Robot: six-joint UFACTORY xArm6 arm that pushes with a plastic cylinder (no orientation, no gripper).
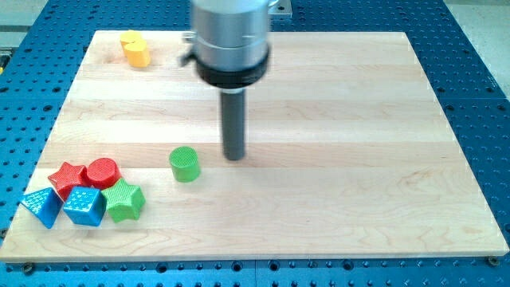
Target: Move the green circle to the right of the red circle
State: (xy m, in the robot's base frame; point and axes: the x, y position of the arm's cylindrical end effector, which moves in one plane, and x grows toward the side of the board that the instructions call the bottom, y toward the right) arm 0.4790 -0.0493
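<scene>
The green circle (185,164) stands on the wooden board, left of centre. The red circle (102,172) sits further to the view's left, in a cluster of blocks near the board's lower left corner. My tip (234,157) rests on the board just to the right of the green circle, a small gap apart from it and slightly higher in the view. The rod rises from the tip into the arm's grey and black cylinder (231,40) at the view's top.
A red star (67,177), a blue triangle (41,206), a blue cube (84,206) and a green star (124,201) crowd around the red circle. A yellow block (135,49) lies near the board's top left corner. The board (358,159) lies on a blue perforated table.
</scene>
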